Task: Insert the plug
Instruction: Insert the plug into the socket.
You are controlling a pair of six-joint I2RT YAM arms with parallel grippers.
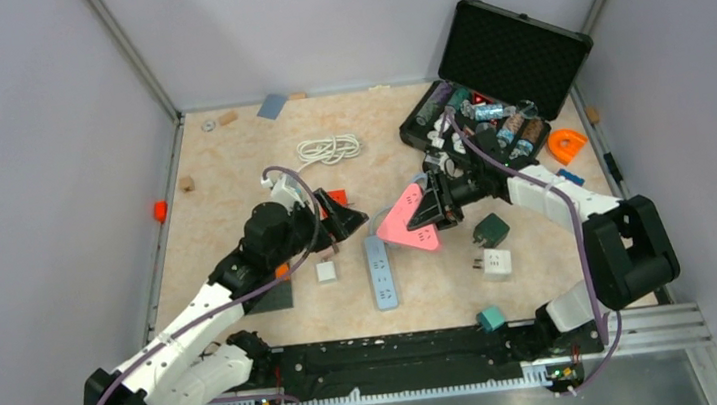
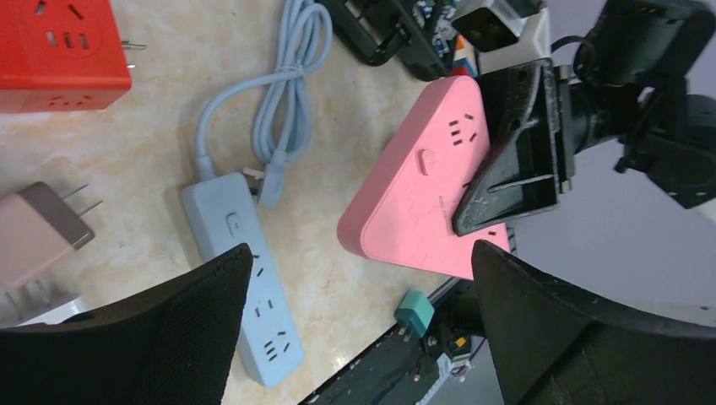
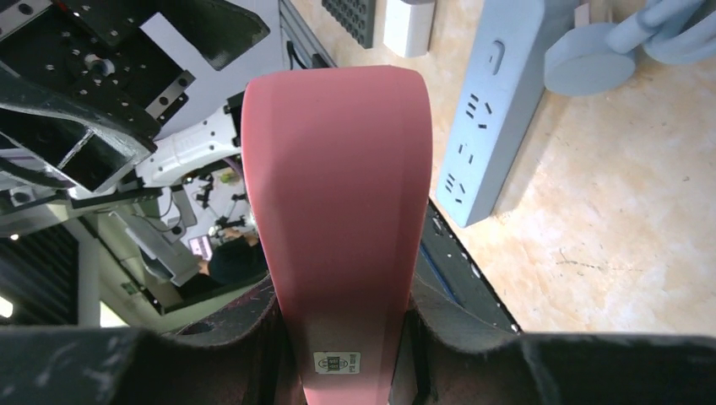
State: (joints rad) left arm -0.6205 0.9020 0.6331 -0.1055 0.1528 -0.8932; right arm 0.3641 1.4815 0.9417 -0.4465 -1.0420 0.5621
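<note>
My right gripper [image 1: 439,210] is shut on a pink triangular socket block [image 1: 405,221] and holds it tilted above the table. In the right wrist view the block [image 3: 338,186] sits edge-on between the fingers [image 3: 228,337]. My left gripper [image 1: 344,220] is open and empty, just left of the block. In the left wrist view its black fingers [image 2: 169,329] frame the block's socket face [image 2: 422,186]. A light blue power strip [image 1: 380,272] lies flat below both grippers, its cable's plug [image 2: 270,181] lying beside it. No plug is held.
Loose on the table: a red cube socket [image 1: 336,198], a white adapter [image 1: 327,271], a dark green plug [image 1: 490,229], a white adapter [image 1: 497,264], a teal plug [image 1: 490,319]. A coiled white cable [image 1: 329,148] and an open black case [image 1: 507,71] are at the back.
</note>
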